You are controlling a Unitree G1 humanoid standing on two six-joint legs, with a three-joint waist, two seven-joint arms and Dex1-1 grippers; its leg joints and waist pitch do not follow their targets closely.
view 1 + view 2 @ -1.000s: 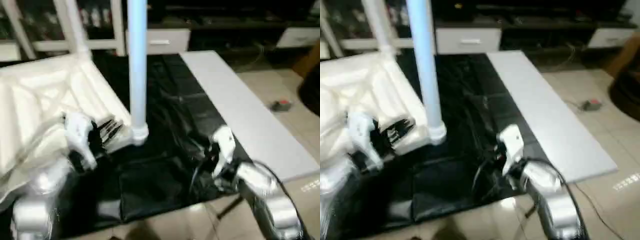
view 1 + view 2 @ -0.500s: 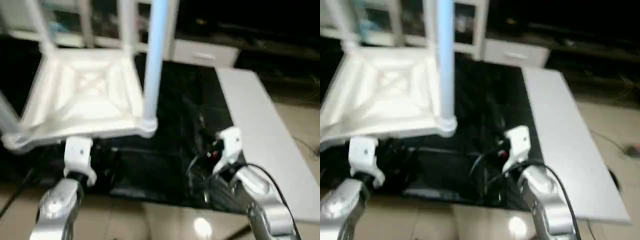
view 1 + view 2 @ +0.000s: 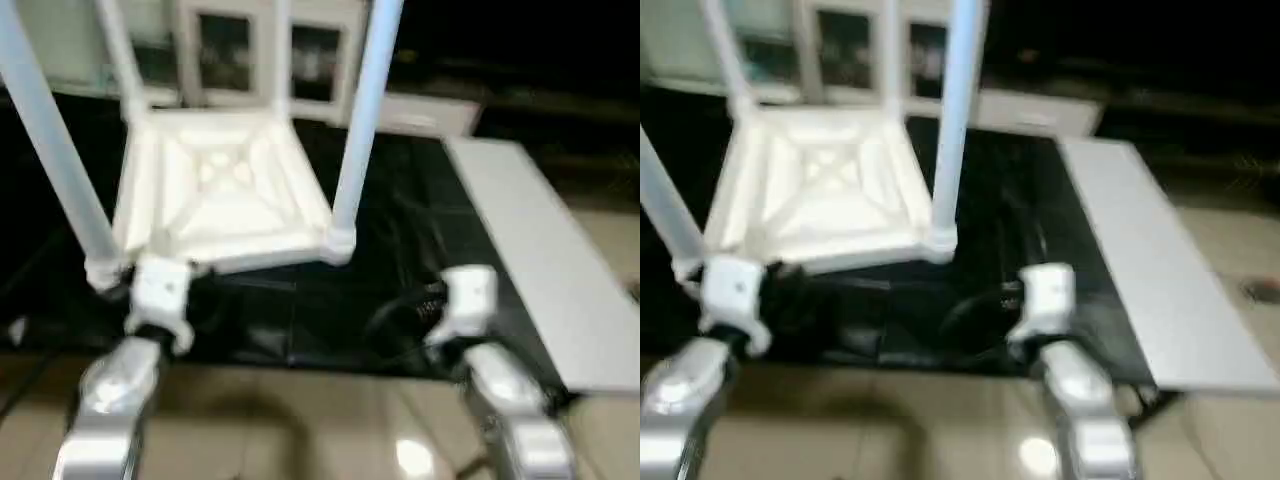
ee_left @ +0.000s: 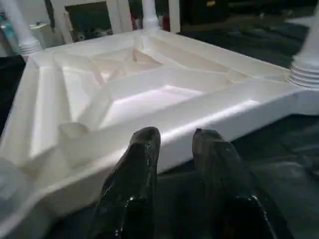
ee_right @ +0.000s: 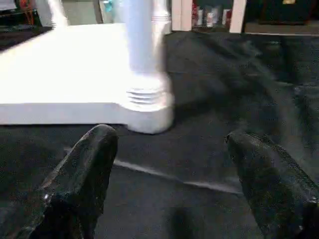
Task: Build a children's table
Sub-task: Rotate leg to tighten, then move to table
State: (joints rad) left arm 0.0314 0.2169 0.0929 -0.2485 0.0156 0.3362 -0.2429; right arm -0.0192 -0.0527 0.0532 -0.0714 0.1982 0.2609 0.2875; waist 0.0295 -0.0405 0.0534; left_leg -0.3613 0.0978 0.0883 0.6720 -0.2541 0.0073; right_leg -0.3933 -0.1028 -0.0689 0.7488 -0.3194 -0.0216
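The white table top [image 3: 220, 190] lies upside down on a black sheet [image 3: 400, 200], its X-ribbed underside facing up. White legs stand upright in its corner sockets; the near right leg [image 3: 355, 150] and the near left leg [image 3: 55, 160] are closest to me. My left gripper [image 4: 175, 142] hovers just in front of the top's near rim [image 4: 199, 124], close to the near left socket, with its fingers partly open and nothing between them. My right gripper [image 5: 172, 144] is open over the black sheet, facing the near right socket [image 5: 147, 102] from a short distance.
A long grey board [image 3: 545, 270] lies along the right side of the black sheet. White cabinets [image 3: 250, 60] stand behind the table. Shiny tiled floor [image 3: 300, 420] lies in front, under my forearms.
The camera has swung, shifting the whole picture. The table top looked tilted a second ago but has lain flat all along. My left gripper has left the rim by the right leg for the near left corner.
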